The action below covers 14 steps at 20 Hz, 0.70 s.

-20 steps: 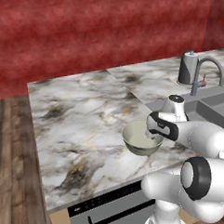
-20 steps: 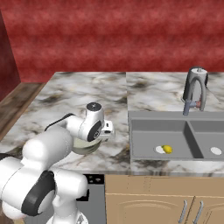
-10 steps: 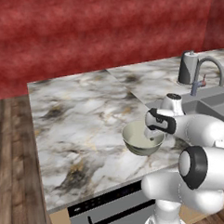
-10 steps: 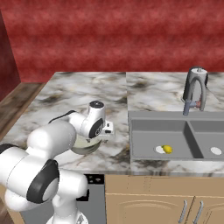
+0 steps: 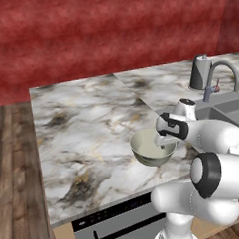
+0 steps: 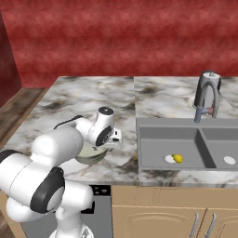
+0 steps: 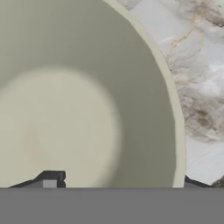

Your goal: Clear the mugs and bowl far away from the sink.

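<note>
The pale cream-green bowl (image 5: 149,150) (image 6: 89,156) sits on the marble counter near its front edge, left of the sink (image 6: 173,140). My gripper (image 5: 165,141) (image 6: 110,141) is down at the bowl's sink-side rim. In the hand view the bowl (image 7: 87,105) is very close, and the gripper (image 7: 120,182) straddles its rim. One dark fingertip (image 7: 50,179) is inside the bowl and the other (image 7: 194,184) outside it. The jaws stand open, with a gap still showing inside the rim. The mugs are out of view.
The grey two-basin sink (image 5: 225,107) has a curved faucet (image 6: 203,98) (image 5: 219,75), with a grey canister (image 5: 199,71) behind it. A small yellow item (image 6: 177,158) lies in the left basin. Marble counter (image 5: 87,128) stretches left and back from the bowl to a red wall.
The hand has shifted slightly toward the sink at the bowl's rim and the fingers have begun to draw together. The bowl has not moved.
</note>
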Motion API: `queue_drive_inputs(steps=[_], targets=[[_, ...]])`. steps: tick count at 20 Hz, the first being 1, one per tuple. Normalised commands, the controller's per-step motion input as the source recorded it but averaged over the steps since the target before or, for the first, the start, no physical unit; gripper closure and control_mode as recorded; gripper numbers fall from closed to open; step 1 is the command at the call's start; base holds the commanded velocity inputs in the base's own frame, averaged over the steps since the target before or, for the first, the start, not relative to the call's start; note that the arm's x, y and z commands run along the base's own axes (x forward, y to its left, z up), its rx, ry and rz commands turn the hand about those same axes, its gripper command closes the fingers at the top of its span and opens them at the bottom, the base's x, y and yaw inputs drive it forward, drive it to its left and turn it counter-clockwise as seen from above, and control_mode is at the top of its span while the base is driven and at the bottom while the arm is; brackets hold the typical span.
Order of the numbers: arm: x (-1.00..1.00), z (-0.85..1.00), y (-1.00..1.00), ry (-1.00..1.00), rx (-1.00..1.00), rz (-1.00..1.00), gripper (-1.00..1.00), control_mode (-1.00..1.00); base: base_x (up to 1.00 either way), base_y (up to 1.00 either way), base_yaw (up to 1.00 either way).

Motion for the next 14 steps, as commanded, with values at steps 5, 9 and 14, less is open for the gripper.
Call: queue_drive_inputs(steps=[5,9,14], targets=[[0.0,0.0,0.0,0.0,0.0,0.0,1.0,-1.0,0.0,0.0,0.0],[0.0,0.0,0.0,0.0,0.0,0.0,1.0,-1.0,0.0,0.0,0.0],[-0.07,0.12,0.0,-0.05,0.02,0.0,1.0,-1.0,0.0,0.0,0.0]])
